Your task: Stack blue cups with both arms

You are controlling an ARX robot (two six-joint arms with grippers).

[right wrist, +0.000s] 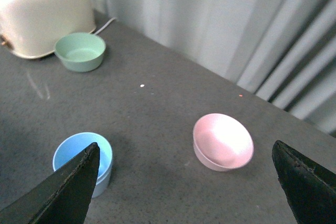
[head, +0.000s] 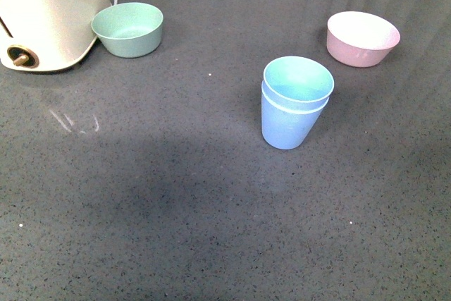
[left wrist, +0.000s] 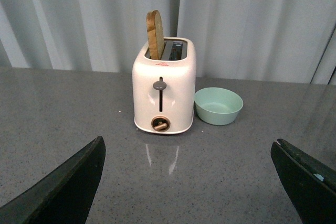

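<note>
The two blue cups [head: 294, 103] stand nested, one inside the other, upright on the grey table right of the middle in the front view. They also show in the right wrist view [right wrist: 79, 153], partly behind one black finger. My left gripper [left wrist: 189, 182] is open and empty, its fingers [left wrist: 63, 187] wide apart, facing the toaster. My right gripper [right wrist: 184, 187] is open and empty above the table, back from the cups and the pink bowl. Neither arm shows in the front view.
A cream toaster [left wrist: 164, 90] with a bread slice [left wrist: 155, 34] stands at the far left [head: 42, 12]. A mint-green bowl [head: 128, 29] sits beside it. A pink bowl [head: 362, 38] sits at the far right. Grey curtains hang behind the table.
</note>
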